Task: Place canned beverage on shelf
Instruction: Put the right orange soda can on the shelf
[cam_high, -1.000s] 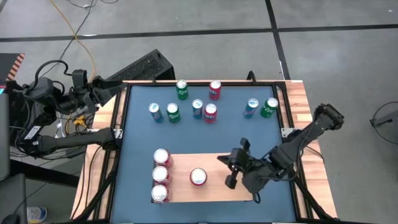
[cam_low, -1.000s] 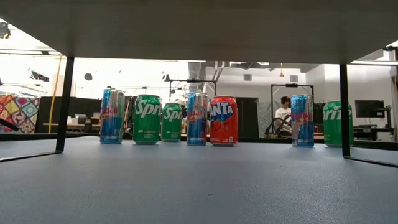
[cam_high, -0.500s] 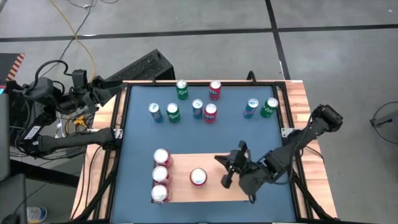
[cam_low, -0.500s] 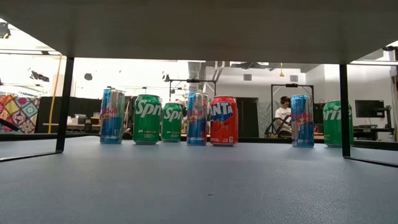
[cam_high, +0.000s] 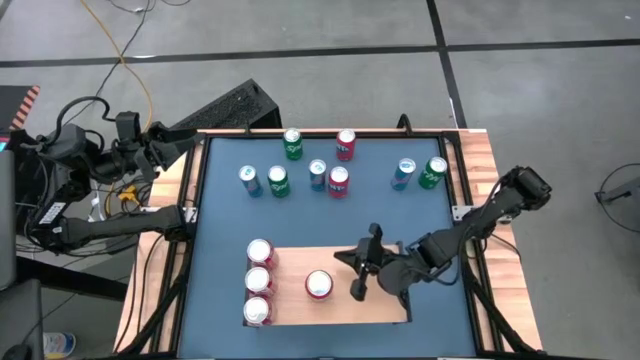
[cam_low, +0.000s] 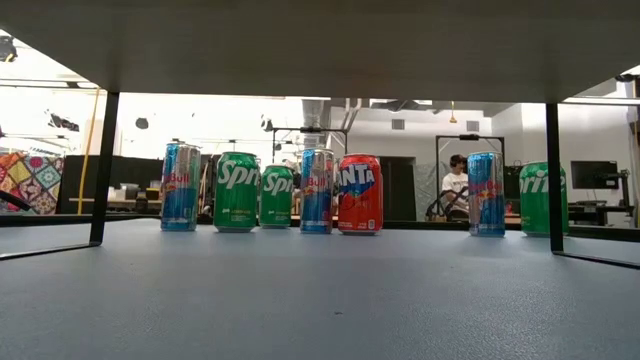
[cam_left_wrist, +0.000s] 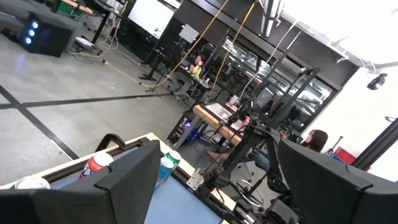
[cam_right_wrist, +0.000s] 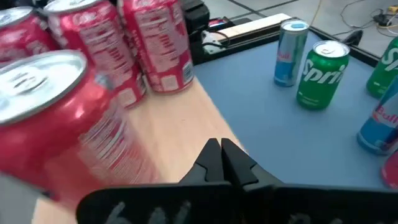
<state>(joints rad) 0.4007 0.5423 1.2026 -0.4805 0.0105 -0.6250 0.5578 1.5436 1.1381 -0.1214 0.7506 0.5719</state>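
Red can (cam_high: 319, 285) stands on shelf (cam_high: 300, 260) beside right claw (cam_high: 357, 284) (closed, empty).

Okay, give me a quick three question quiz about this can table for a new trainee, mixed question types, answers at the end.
1. True or false: the right gripper is holding a can.
2. How many red cans stand on the shelf? A) two B) four C) six
3. Fill in: the left gripper waits by the table's far ____ corner.

Key
1. False. Its fingers are shut with nothing between them, just beside the lone red can.
2. B. Three stand in a column and one stands apart.
3. Left.
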